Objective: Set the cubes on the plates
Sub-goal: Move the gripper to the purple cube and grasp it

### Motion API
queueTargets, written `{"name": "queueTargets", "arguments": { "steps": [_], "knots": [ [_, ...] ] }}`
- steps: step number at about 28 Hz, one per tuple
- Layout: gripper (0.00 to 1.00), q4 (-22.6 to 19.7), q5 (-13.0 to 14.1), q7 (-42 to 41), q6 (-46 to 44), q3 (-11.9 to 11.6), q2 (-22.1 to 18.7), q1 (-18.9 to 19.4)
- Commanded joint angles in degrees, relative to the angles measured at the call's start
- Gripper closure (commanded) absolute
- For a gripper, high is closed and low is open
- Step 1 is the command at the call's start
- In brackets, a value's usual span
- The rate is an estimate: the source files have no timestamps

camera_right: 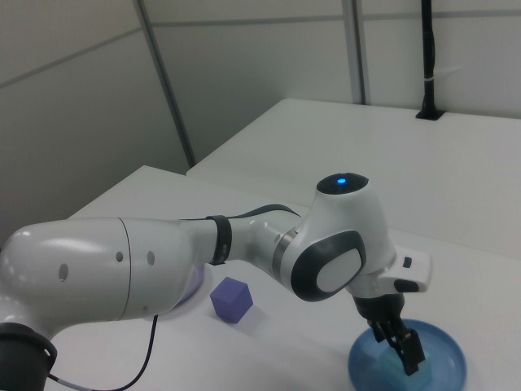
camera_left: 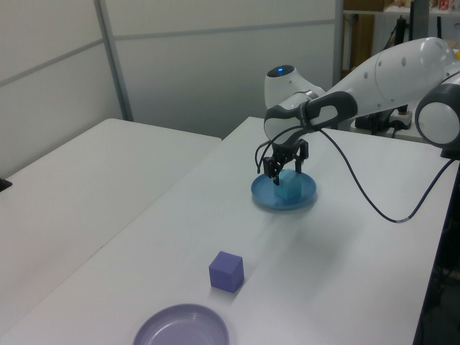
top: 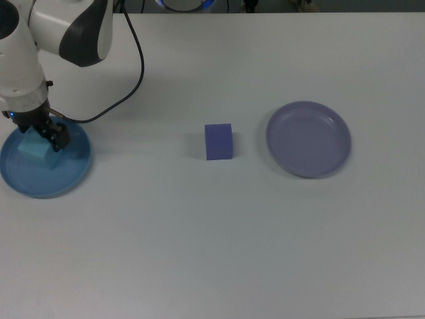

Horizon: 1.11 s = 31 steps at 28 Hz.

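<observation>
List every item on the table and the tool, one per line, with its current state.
Turquoise cube: resting on the blue plate, between the tool's fingers.
Blue plate: holds the turquoise cube.
Purple cube: on the bare table, not on a plate.
Lavender plate: empty.
Tool: open, low over the blue plate.

The arm (camera_left: 388, 75) has a glossy white plastic shell with dark grey parts. Under the gripper (top: 41, 133), the blue plate (top: 66, 176) looks as smooth plastic; the turquoise cube (top: 34, 151) on it is matt. The table (top: 219, 239) is matt white.
</observation>
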Motion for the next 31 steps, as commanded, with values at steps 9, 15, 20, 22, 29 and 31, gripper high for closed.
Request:
{"name": "queueTargets", "arguments": {
  "steps": [9,15,20,22,29,31],
  "knots": [
    [0.0,0.2,5.2,1.3,-1.2,3.5,-6.7,1.7],
    [0.0,0.0,5.5,1.6,-7.7,7.6,-8.1,4.8],
    [0.0,-2.6,5.4,1.7,-10.3,8.5,-10.3,10.4],
    [0.0,-4.1,5.4,1.6,-10.3,8.6,-11.6,12.1],
    [0.0,-7.0,4.7,1.7,-10.5,8.5,-12.1,19.1],
    [0.0,-7.8,4.7,1.7,-10.4,8.5,-11.9,20.4]
  ]
}}
